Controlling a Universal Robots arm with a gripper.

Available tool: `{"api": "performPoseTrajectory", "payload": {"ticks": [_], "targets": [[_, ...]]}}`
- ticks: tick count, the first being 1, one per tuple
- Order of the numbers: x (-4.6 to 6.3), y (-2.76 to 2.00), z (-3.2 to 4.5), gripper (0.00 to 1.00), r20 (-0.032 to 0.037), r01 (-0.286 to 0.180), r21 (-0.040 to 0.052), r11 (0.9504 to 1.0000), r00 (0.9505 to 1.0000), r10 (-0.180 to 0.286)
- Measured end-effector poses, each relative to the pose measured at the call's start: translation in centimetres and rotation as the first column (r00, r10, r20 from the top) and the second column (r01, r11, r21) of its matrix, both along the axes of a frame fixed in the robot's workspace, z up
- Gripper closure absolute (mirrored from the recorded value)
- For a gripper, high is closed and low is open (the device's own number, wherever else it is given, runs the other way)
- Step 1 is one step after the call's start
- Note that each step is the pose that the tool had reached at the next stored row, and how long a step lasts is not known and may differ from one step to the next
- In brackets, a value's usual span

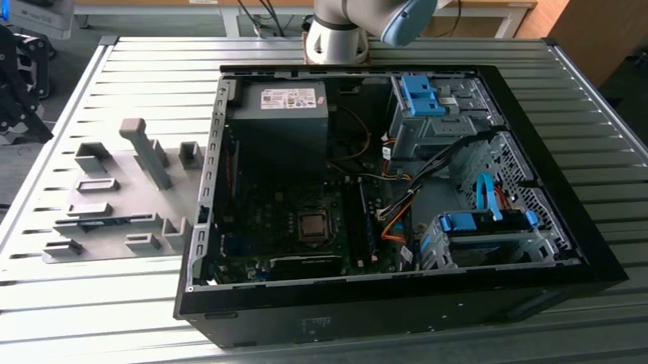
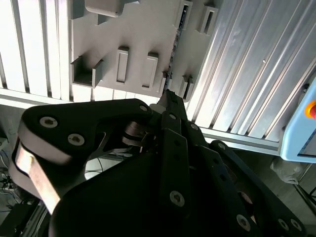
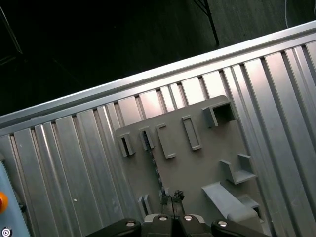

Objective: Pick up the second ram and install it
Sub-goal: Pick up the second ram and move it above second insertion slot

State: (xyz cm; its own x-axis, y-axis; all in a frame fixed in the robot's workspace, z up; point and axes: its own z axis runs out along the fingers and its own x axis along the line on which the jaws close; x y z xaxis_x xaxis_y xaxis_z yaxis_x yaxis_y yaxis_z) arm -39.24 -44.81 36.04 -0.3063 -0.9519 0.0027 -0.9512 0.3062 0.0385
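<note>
Claw [image 3: 171, 196] — pinched shut, gripping nothing — hangs over the grey holder plate [image 3: 197, 168]. Second ram [image 3: 155, 170] stands on edge in the plate's slots, just under the claw tips. Plate lies on ribbed tabletop [image 3: 74, 163].

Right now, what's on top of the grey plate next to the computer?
Grey holder blocks stand on the plate, and the second ram stands on its edge between two of them. Its lower edge is hidden down in their slots.
</note>
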Motion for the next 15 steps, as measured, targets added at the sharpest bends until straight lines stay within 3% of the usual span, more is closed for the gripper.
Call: {"api": "performPoseTrajectory", "payload": {"ticks": [11,15], "targets": [[0.0,0.0,0.0,0.89,0.0,-0.001,0.0,1.0,1.0,0.001],[0.0,0.0,-0.01,0.89,0.0001,-0.034,0.0001,0.9994,0.9994,0.034]]}}
